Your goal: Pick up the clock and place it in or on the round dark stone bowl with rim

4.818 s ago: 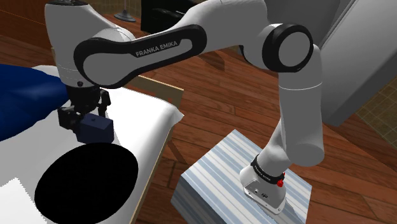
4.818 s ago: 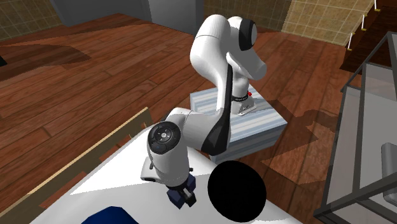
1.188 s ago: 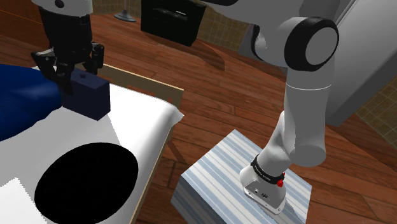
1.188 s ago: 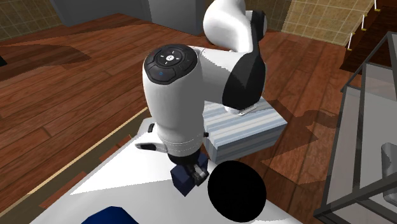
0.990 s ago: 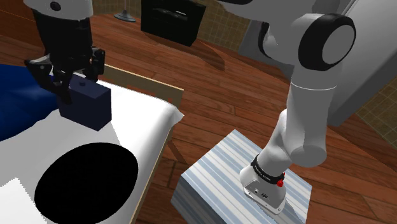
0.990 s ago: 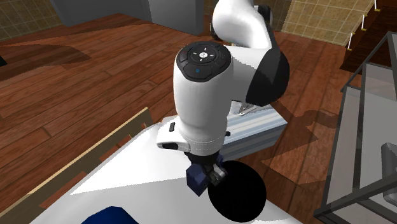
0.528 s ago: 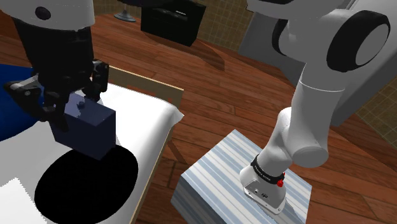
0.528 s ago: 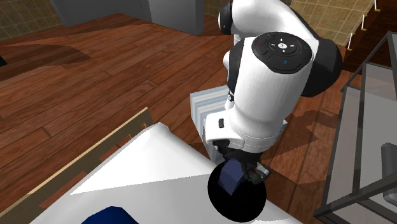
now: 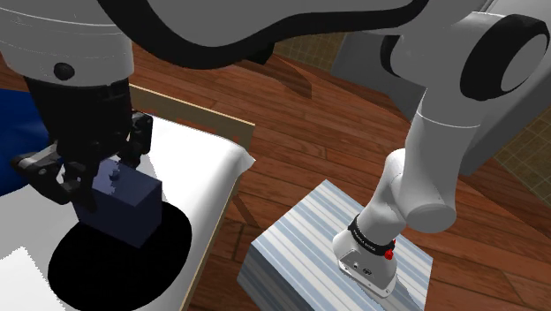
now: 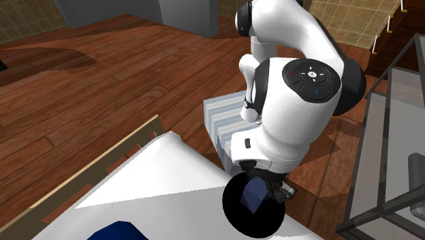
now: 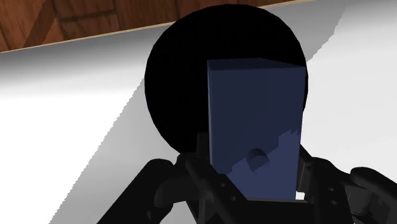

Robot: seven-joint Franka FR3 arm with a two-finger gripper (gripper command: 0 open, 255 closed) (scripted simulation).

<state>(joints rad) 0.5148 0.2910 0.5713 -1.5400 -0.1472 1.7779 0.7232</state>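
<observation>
**Step in hand: lowering the clock into the bowl.**

The claw [image 9: 95, 173] is clenched on the clock [image 11: 254, 121], one finger on each of two opposite faces. The clock hangs in the air just above the bowl [image 9: 132, 269], clear of the bed [image 9: 199, 168].

**Procedure (judged)**
1. In the wrist view the clock sits towards one edge of the bowl. The claw should be shifted towards the bowl's middle before descent.
2. It should descend straight down with the clock's underside level.
3. The fingers should open only once the clock is resting. A drop from height could tip the block over the edge.

**Materials and shapes**
- Clock: a dark navy rectangular block with flat, matt faces and sharp edges. One face carries a small round knob.
- Bowl: drawn as a plain black round disc. No rim, depth or stone grain can be made out.
- Bed: smooth white cover with a pale wooden side rail.
</observation>
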